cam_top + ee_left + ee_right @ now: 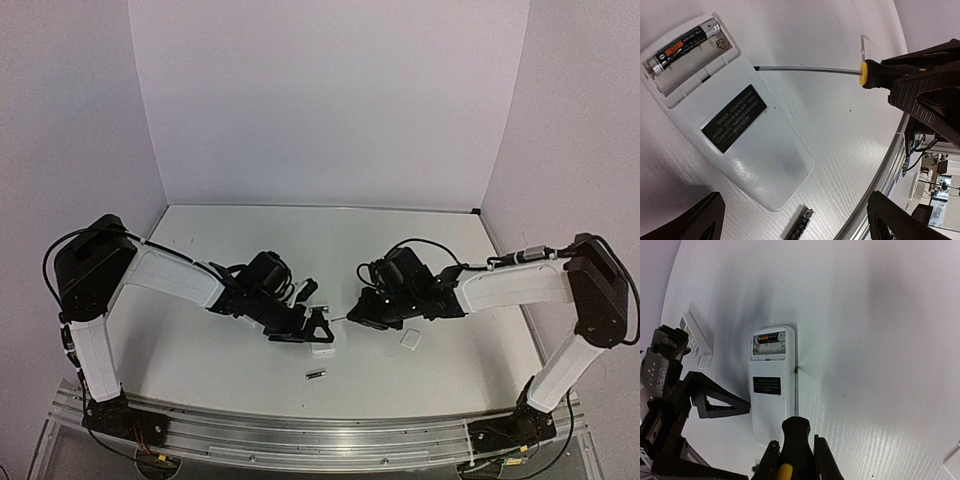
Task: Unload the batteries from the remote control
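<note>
The white remote (747, 145) lies back up with its battery bay open. One dark battery (684, 46) sits in the bay's far slot and the near slot is empty. A second battery (801, 226) lies loose on the table by the remote's end, and it also shows in the top view (316, 375). My left gripper (795, 222) is open and empty, hovering over the remote's lower end. My right gripper (795, 462) is shut on the black-and-yellow screwdriver (796, 437). The screwdriver's tip (757, 68) rests at the remote's side edge, next to the bay.
The small flat white cover piece (410, 341) lies to the right of my right gripper. A second white boxy item (696, 340) lies beyond the left gripper's black finger (715, 402). The table's metal front rail (320, 435) runs a short way in front of the loose battery.
</note>
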You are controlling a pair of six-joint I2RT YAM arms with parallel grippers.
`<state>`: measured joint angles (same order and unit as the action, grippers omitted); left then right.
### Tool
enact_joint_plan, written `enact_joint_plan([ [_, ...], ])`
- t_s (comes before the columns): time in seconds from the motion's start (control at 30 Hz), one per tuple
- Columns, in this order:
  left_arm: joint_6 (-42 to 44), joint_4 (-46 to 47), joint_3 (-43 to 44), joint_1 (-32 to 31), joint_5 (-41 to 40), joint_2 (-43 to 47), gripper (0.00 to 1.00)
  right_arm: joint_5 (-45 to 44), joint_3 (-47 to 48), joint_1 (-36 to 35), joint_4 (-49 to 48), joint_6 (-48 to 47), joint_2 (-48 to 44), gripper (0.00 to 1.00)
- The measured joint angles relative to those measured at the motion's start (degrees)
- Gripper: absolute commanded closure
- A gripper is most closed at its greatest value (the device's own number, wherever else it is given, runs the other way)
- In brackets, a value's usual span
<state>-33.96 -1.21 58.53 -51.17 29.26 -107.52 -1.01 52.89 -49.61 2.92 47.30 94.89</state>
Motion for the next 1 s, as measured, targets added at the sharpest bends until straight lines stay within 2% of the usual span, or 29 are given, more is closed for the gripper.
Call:
enact_joint_plan([
  [0.53, -3.7, 5.3, -0.4, -1.4, 1.2, -0.2, 0.00, 0.3, 1.1, 1.9, -0.3, -1.9, 1.2, 1.00],
  [0.7, -3.8, 5.5, -0.4, -1.5, 1.2, -0.6, 0.01, -2.0, 1.0, 2.5, 0.8, -2.5, 0.2, 1.00],
  [1.0, -5.6, 7.9, 2.1, -4.1, -0.3, -4.1, 0.00, -12.5, -5.3, 2.7, 4.7, -2.6, -16.7, 1.00],
])
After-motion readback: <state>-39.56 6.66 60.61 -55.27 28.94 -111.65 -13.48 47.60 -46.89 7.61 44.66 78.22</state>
